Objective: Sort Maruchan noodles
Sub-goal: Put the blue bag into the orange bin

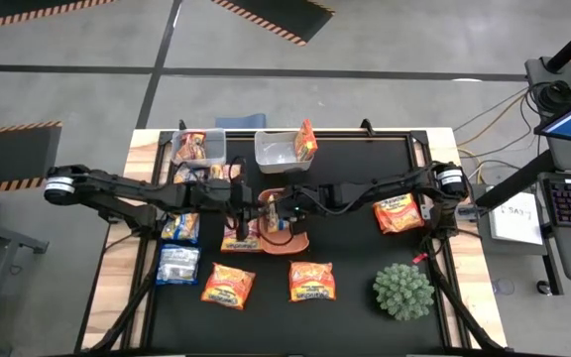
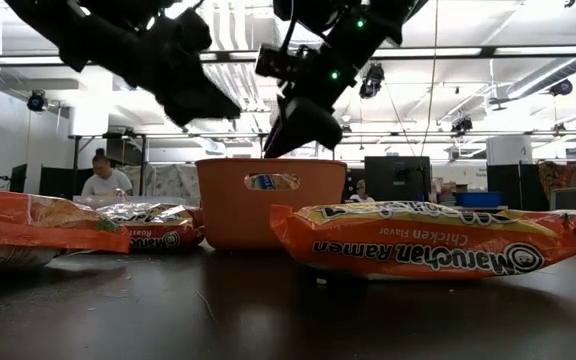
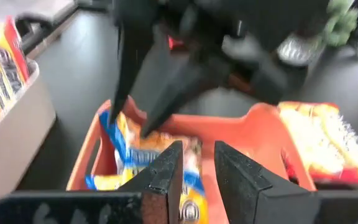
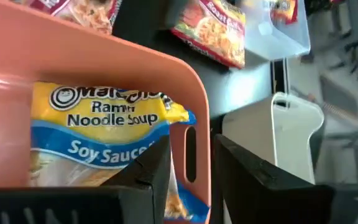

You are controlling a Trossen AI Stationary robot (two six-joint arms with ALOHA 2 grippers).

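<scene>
Holding both arms over the orange tray at table centre, I note a blue-and-yellow soy sauce packet lying inside it — the tray evidently serves as that flavour's bin. My right gripper hangs just above the tray's rim with its fingers slightly apart and nothing between them, which I judge to be a release. The left gripper hovers close beside it over the same tray, fingers also a little apart, empty. Orange packets lie loose on the black mat; others sit in two clear bins at the far edge.
</scene>
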